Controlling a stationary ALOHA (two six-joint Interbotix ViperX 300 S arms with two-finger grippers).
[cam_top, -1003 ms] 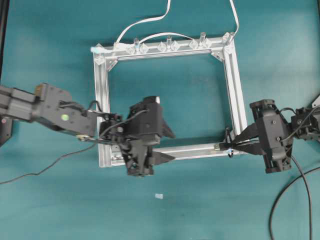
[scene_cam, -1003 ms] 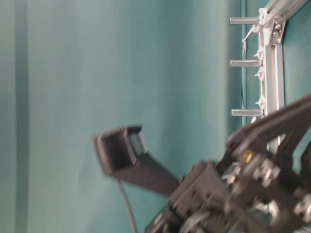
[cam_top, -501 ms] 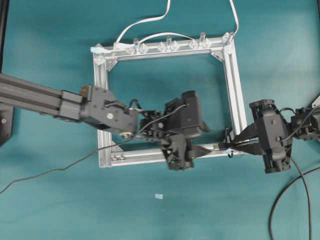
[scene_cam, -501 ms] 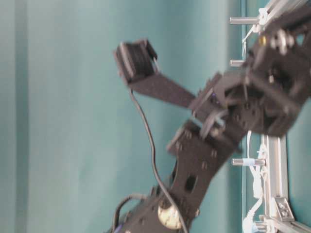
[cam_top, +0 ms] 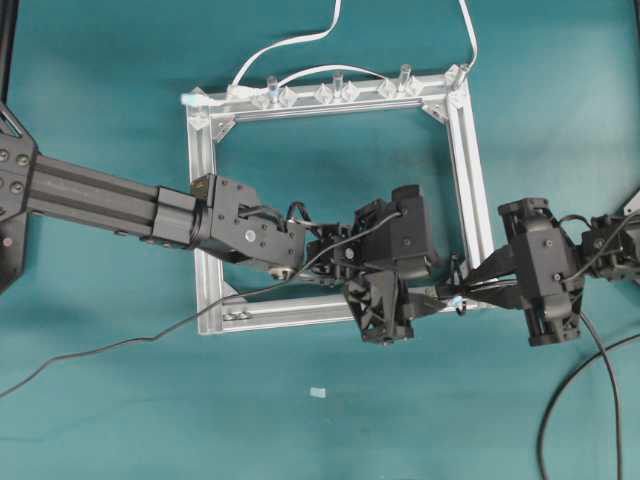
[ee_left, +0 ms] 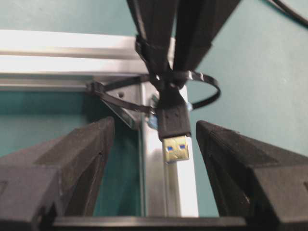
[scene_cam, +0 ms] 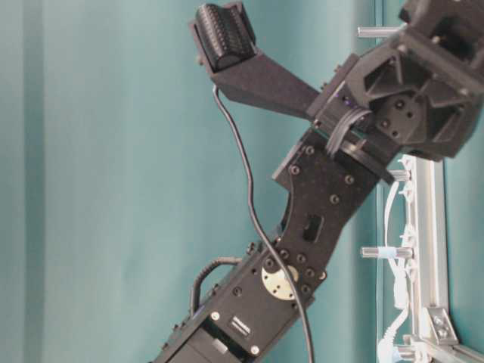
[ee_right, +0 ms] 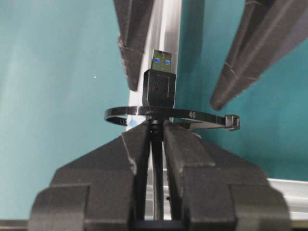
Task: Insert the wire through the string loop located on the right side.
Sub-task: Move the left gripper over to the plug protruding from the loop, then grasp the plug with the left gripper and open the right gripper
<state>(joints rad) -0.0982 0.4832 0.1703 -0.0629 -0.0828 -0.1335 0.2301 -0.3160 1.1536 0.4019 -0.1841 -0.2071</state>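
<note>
A: Where's the wire (ee_right: 158,89)?
B: Plug end sits at the frame's (cam_top: 468,160) lower right corner, metal tip w/ blue insert poking out past the string loop (ee_right: 192,115). In the right wrist view the plug body stands just above the loop band; cable runs down between the right hand's fingers.
A: So right hand (ee_right: 156,132) has it?
B: Yep, clenched on the cable just behind the plug. Loop is a thin black band ringing the cable at the plug's base, its small head off to one side.
A: Left hand (ee_left: 151,144)?
B: Released, fingers spread wide, one each side of the plug tip, not touching it. Left wrist view shows the tip pointing in between them.
A: Overhead?
B: Left arm reaches across the frame to its lower right corner; right hand meets it from the right. Rest of the wire trails off bottom right over the teal tabletop (cam_top: 100,420).
A: Other stuff?
B: White cables (cam_top: 300,40) along the frame's top bar, clear clips (cam_top: 335,93) there too.
</note>
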